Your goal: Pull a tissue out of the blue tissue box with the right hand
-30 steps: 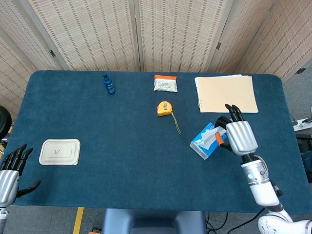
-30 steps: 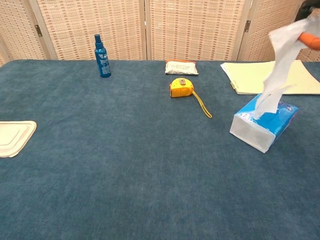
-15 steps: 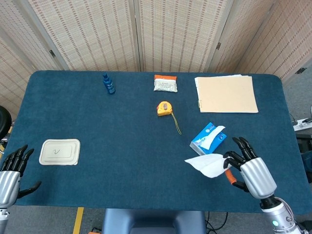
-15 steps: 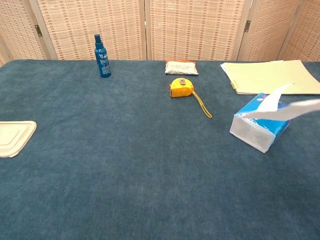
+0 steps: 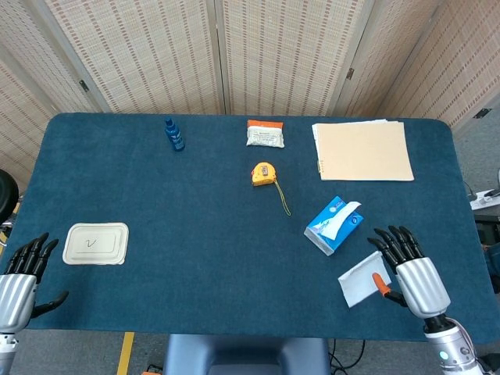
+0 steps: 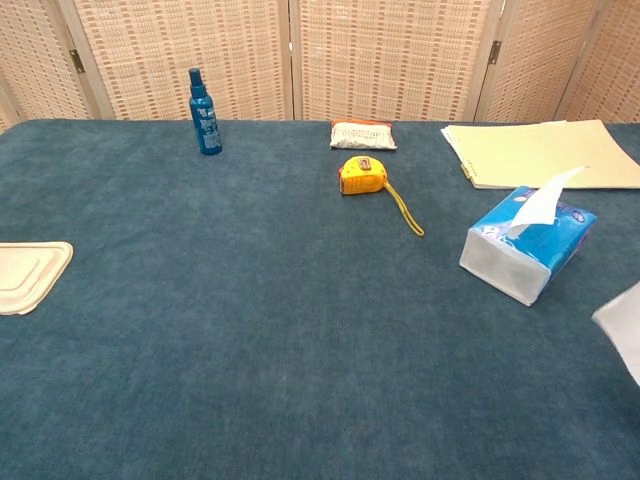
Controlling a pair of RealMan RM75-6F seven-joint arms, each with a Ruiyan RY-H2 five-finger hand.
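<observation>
Holding a freed tissue (image 5: 361, 280) pinched at the thumb, other fingers spread, the right hand (image 5: 416, 275) has drawn back toward the table's near edge, clear of the blue tissue box (image 5: 334, 225); the left hand (image 5: 19, 275) idles spread and empty. From the chest camera, the sheet (image 6: 624, 326) hangs at frame's edge while the box (image 6: 527, 250) shows its next tissue: pull apparently complete.

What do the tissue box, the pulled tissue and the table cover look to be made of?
Tissue box: likely glossy plastic film, blue with a pale end face and soft edges. Pulled tissue, at the right robot hand: thin white paper, hanging soft and limp. Table cover: dark blue fabric, matte and faintly mottled like felt or short-pile carpet.
</observation>
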